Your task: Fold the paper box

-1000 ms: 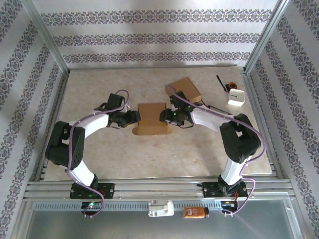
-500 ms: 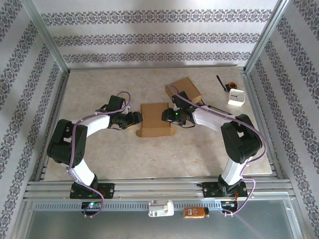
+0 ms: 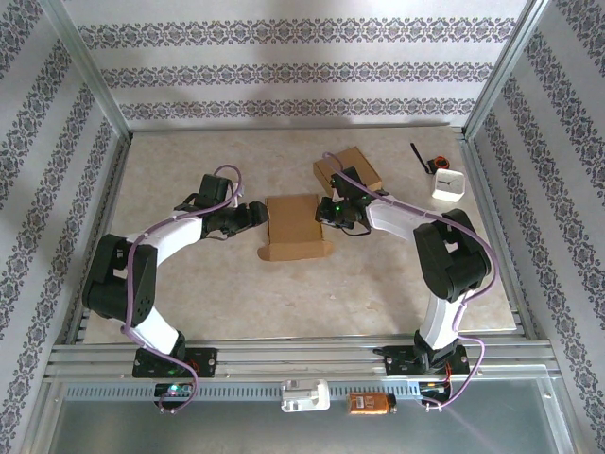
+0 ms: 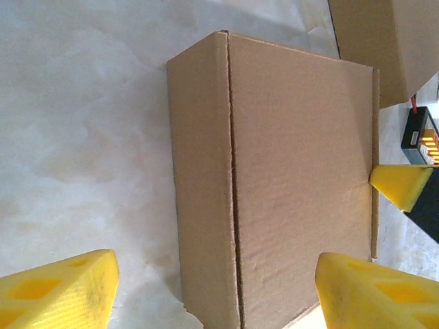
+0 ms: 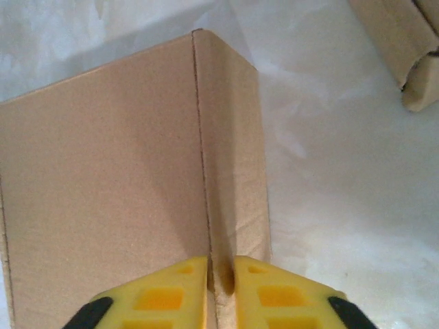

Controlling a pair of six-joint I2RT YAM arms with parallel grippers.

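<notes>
The brown paper box (image 3: 295,225) lies mid-table, lid closed flat, with a wide flap sticking out along its front edge. My left gripper (image 3: 257,216) sits at its left side, open; in the left wrist view the box (image 4: 288,171) lies between and beyond the widely spread yellow fingers (image 4: 62,291) of the gripper (image 4: 216,277), which touch nothing. My right gripper (image 3: 326,210) is at the box's right edge. In the right wrist view that gripper (image 5: 221,274) is shut on the upright side wall of the box (image 5: 103,171).
A second brown cardboard box (image 3: 348,168) lies just behind the right gripper, also at the top right in both wrist views (image 4: 384,41) (image 5: 398,34). A white device (image 3: 448,184) and a black tool (image 3: 421,156) sit at the far right. Metal rails border the table.
Both grippers have shifted slightly away from the bases, and the box has slid a little to the right. The left gripper stays open.
</notes>
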